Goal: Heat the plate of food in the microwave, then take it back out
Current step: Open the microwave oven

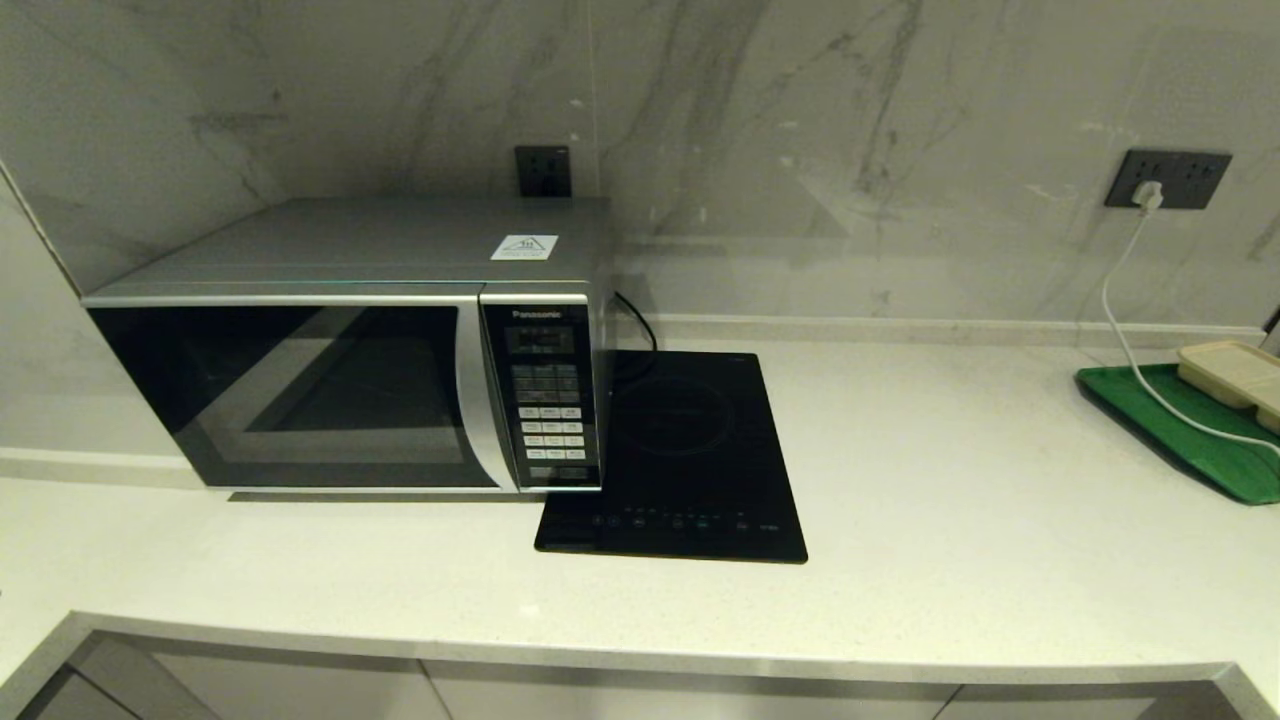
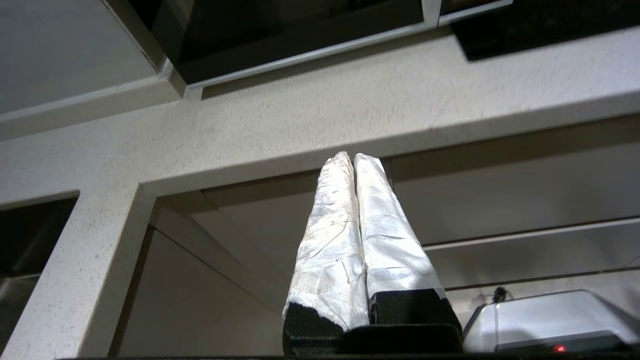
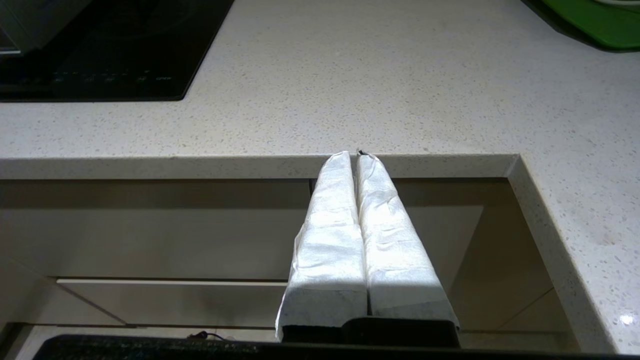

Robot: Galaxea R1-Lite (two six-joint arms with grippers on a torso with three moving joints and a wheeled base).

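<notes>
The silver Panasonic microwave (image 1: 350,340) stands at the back left of the counter with its dark glass door closed. The lilac plate of food shows in none of the views. Neither arm appears in the head view. My left gripper (image 2: 349,159) is shut and empty, hanging below the counter's front edge, under the microwave (image 2: 300,35). Further right, my right gripper (image 3: 354,157) is shut too, empty, just below the front edge of the counter (image 3: 250,165).
A flat black induction cooktop (image 1: 680,460) lies right of the microwave. A green tray (image 1: 1180,425) with a beige compartment tray (image 1: 1235,375) and a white cable (image 1: 1125,300) sits at the far right. Cabinet fronts run under the counter (image 1: 900,600).
</notes>
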